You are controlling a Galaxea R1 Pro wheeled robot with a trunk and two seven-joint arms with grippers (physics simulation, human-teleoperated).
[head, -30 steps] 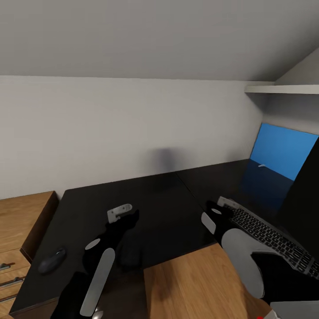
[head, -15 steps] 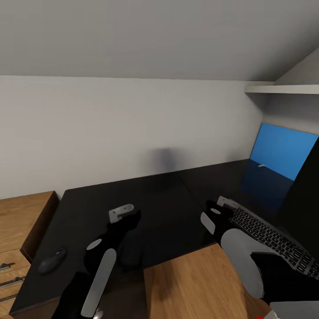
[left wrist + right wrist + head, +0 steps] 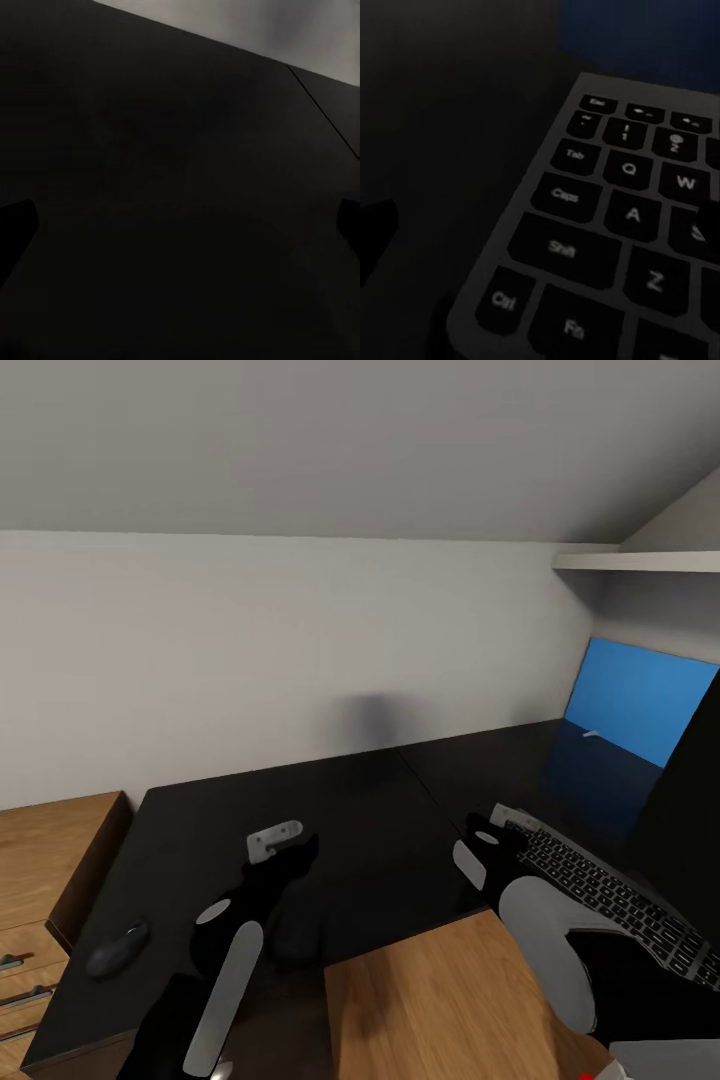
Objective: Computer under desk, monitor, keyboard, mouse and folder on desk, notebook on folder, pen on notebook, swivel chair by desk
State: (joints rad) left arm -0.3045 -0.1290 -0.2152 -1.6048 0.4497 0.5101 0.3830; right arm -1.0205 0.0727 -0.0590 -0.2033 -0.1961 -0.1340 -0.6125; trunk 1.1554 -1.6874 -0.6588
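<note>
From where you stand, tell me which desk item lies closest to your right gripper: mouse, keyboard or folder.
The silver-framed, black-keyed keyboard: the right gripper hangs right at its corner. The dark grey mouse and blue folder lie well away.

We count one glossy black desk (image 3: 300, 810), one keyboard (image 3: 610, 895), one dark grey mouse (image 3: 117, 947), one bright blue folder (image 3: 640, 698) standing against the wall, one black monitor (image 3: 690, 830) at the right edge, one light-wood cabinet (image 3: 50, 860), one white shelf (image 3: 640, 560) and two grippers, left gripper (image 3: 272, 842) and right gripper (image 3: 510, 818).

Both arms reach forward, left tool (image 3: 272, 844) and right tool (image 3: 500, 822) with fingers spread apart.
</note>
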